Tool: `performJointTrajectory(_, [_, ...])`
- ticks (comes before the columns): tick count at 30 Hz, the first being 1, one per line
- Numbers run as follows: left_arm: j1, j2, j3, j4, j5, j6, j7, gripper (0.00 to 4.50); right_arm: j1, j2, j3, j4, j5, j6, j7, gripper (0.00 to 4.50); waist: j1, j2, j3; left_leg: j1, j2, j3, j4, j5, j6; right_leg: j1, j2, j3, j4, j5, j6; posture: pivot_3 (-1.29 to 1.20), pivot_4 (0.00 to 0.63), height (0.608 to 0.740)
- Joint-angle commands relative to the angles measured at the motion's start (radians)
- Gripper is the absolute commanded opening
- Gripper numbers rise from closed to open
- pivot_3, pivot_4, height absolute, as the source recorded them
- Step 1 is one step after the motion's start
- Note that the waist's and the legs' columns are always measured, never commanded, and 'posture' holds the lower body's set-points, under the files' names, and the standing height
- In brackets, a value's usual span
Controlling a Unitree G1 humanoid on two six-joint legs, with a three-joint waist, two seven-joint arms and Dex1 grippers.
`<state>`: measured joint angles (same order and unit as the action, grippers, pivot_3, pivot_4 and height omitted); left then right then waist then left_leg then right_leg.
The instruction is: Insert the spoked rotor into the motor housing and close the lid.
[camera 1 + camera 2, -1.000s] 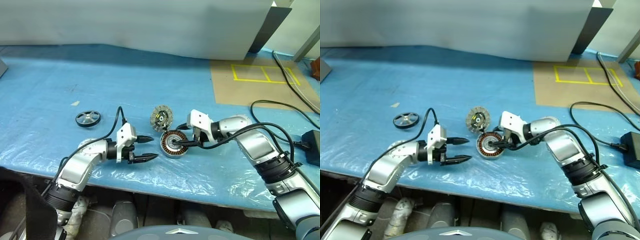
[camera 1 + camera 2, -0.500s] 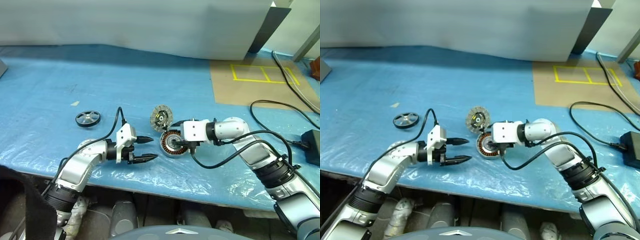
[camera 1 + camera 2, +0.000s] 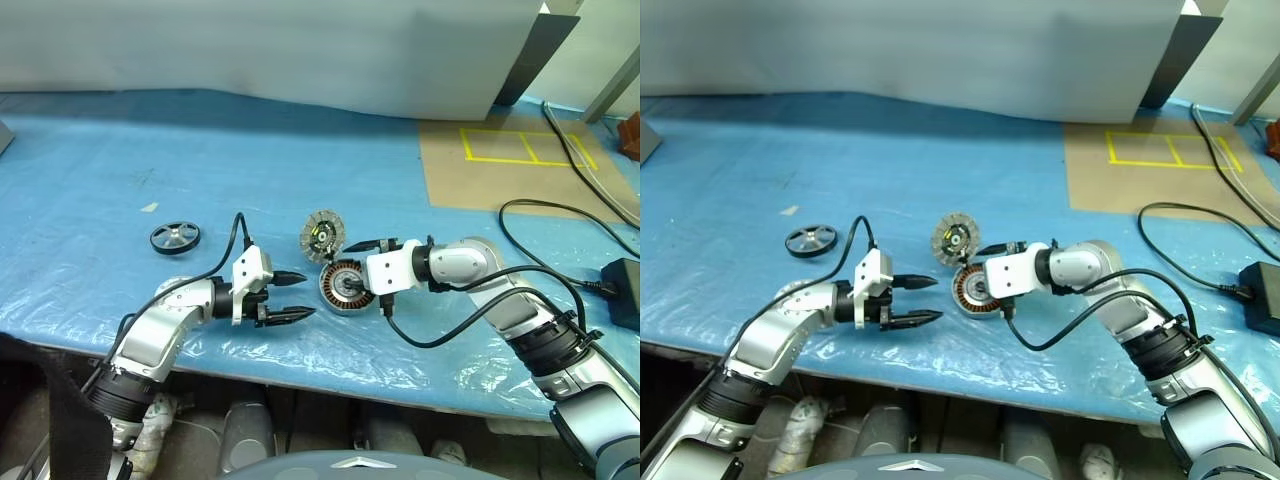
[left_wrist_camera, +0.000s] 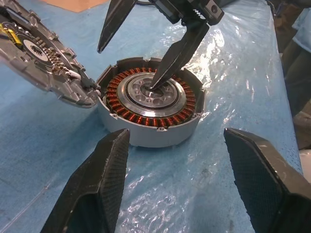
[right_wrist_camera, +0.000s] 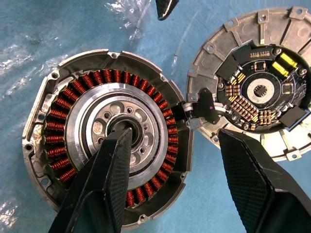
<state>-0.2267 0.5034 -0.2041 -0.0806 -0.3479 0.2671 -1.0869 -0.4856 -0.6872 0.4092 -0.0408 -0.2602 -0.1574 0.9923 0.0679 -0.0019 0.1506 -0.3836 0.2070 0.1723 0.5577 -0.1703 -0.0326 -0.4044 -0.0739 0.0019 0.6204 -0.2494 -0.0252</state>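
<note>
On the blue sheet (image 3: 90, 200) I count one motor housing (image 3: 344, 288) with one lid (image 3: 322, 235) flung open, one spoked rotor (image 3: 175, 237) well left (untouched), my right gripper (image 4: 127, 68) spread, one fingertip in the housing's hub, my left gripper (image 3: 294, 296) spread, empty

This looks like a workshop or robot test lab. A long bench (image 3: 100, 200) is wrapped in crinkled blue plastic sheeting, and an opened electric motor (image 3: 345, 287) with bare copper windings lies on it. Right of the motor, yellow tape (image 3: 528, 146) marks boxes on a brown board (image 3: 480, 185), black cables (image 3: 560, 225) trail near it, and a plain grey panel (image 3: 300, 50) stands behind the bench.
</note>
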Motion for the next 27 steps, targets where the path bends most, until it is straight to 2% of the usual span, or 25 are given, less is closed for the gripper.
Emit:
performJointTrajectory(1, [-0.010,0.005,0.011,-0.008,-0.003,-0.014,-0.007,3.28,-0.016,-0.011,0.011,0.035,-0.042,-0.059,-0.010,2.92,0.000,0.000,0.000,0.000,0.000,0.000,0.000,0.000,0.000,0.000,0.000,0.000,0.000,0.000,0.000,0.00,0.150,0.740])
performJointTrajectory(11, [-0.008,0.009,0.011,-0.005,0.000,-0.013,-0.007,3.28,-0.051,-0.029,0.026,0.042,-0.076,-0.149,0.040,2.92,0.000,0.000,0.000,0.000,0.000,0.000,0.003,-0.001,0.001,0.001,0.000,0.000,0.002,0.000,0.000,0.00,0.150,0.740])
performJointTrajectory(16, [-0.011,0.007,0.012,0.001,0.000,-0.018,-0.007,3.28,-0.065,0.013,-0.038,-0.011,0.094,0.074,0.131,2.92,0.000,0.000,0.000,0.000,0.000,0.000,0.003,-0.001,0.002,0.001,0.000,0.000,0.002,0.000,0.000,0.00,0.150,0.740])
performJointTrajectory(20, [-0.014,0.005,0.010,0.002,-0.001,-0.016,-0.007,3.28,-0.096,-0.013,-0.067,-0.009,0.134,0.139,0.180,2.92,0.000,0.000,0.000,0.000,0.000,0.000,0.003,-0.001,0.002,0.001,0.000,0.000,0.002,0.000,0.000,0.00,0.150,0.740])
performJointTrajectory(23, [-0.013,0.005,0.009,0.001,-0.001,-0.016,-0.007,3.28,-0.107,-0.012,-0.092,-0.071,0.233,0.254,0.247,2.92,0.000,0.000,0.000,0.000,0.000,0.000,0.003,-0.001,0.002,0.001,0.000,0.000,0.002,0.000,0.000,0.00,0.150,0.740])
performJointTrajectory(25, [-0.011,0.004,0.007,0.001,0.001,-0.018,-0.006,3.28,-0.121,-0.005,-0.085,-0.066,0.215,0.233,0.230,2.92,0.000,0.000,0.000,0.000,0.001,0.000,0.003,-0.001,0.002,0.001,0.000,0.000,0.002,0.000,0.000,0.00,0.150,0.740])
performJointTrajectory(27, [-0.009,0.002,0.007,0.001,0.002,-0.020,-0.005,3.28,-0.140,-0.022,-0.038,-0.002,0.101,0.087,0.178,2.92,-0.001,0.000,0.000,0.000,0.001,0.000,0.003,-0.001,0.002,0.001,0.000,0.000,0.002,0.000,0.000,0.00,0.150,0.740])
